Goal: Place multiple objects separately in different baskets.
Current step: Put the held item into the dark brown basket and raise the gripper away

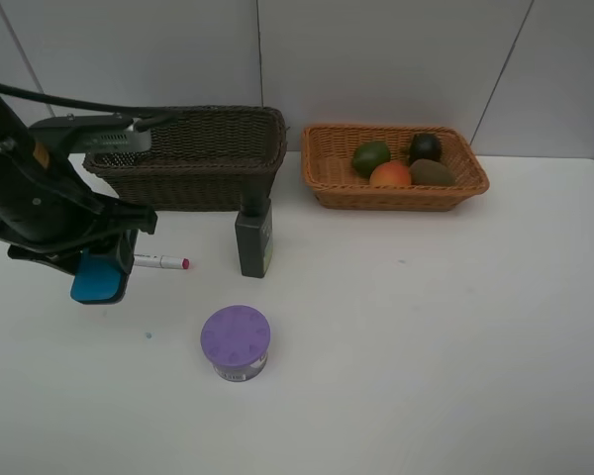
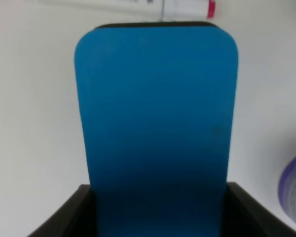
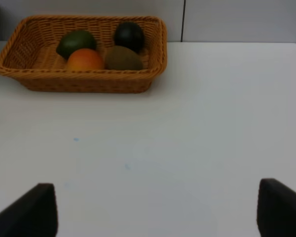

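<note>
between the left gripper's (image 2: 155,207) fingers (image 2: 64,217) we've got the eraser (image 2: 155,123), clamped firmly, its blue slab filling the wrist view. from up high we see it low over the table (image 1: 426,346) on the left side; whether it touches the top, we can't tell. just past its far end lies the marker (image 1: 160,262), flat on the table, red cap pointing towards the bottle (image 1: 254,236). the bottle stands upright just in front of the dark basket (image 1: 198,163), near its right corner. nearer the front, the jar (image 1: 236,341) sits by itself, purple lid up, apart from the marker and bottle. over to the right gripper (image 3: 155,212) now: jaws spread wide above the table, a dark finger showing at each side of the wrist view. beyond it sits the orange basket (image 3: 84,81), and in there we count four: lime (image 3: 76,42) and mangosteen (image 3: 129,35) at the back, peach (image 3: 85,59) and kiwi (image 3: 123,58) in front, all bunched together.
</note>
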Available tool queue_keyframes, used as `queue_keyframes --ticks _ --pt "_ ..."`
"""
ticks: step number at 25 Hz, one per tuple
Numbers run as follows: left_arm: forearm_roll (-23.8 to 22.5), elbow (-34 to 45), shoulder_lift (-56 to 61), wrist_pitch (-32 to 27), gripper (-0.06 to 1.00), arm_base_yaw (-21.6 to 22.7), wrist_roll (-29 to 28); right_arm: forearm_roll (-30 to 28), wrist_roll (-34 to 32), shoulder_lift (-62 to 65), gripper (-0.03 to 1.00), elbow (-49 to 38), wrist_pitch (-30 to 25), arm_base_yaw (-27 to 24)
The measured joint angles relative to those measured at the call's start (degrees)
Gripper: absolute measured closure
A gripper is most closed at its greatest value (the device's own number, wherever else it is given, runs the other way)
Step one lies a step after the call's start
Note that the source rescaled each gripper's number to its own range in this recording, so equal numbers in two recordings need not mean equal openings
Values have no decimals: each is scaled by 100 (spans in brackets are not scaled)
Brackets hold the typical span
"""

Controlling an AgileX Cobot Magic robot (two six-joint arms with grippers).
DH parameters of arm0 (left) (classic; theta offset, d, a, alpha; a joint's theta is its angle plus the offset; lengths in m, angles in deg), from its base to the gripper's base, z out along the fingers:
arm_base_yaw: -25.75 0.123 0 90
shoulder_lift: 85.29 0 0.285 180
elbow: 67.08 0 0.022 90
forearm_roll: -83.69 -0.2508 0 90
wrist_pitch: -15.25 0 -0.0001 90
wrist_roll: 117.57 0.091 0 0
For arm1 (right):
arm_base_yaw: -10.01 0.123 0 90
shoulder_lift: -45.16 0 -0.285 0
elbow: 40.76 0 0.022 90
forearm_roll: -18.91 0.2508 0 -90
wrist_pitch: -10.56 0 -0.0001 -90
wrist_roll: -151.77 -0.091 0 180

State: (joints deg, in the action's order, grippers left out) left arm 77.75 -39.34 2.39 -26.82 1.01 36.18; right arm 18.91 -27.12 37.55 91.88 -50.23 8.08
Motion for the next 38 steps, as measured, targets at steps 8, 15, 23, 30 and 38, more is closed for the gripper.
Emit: queue_keyframes --ticks 8,15,23,30,38 --pt "-929 -1859 -119 -729 37 394 32 0 0 0 3 0 0 0" --pt "-1058 -2836 -927 -769 37 882 294 0 0 0 3 0 0 0" --pt "-1173 -3941 -2457 -358 37 1288 341 0 0 0 3 0 5 0" --pt "-1179 -5151 -3802 -140 37 1460 560 0 0 0 3 0 5 0" --pt "-844 -5977 -4676 -87 37 1484 635 0 0 0 3 0 11 0"
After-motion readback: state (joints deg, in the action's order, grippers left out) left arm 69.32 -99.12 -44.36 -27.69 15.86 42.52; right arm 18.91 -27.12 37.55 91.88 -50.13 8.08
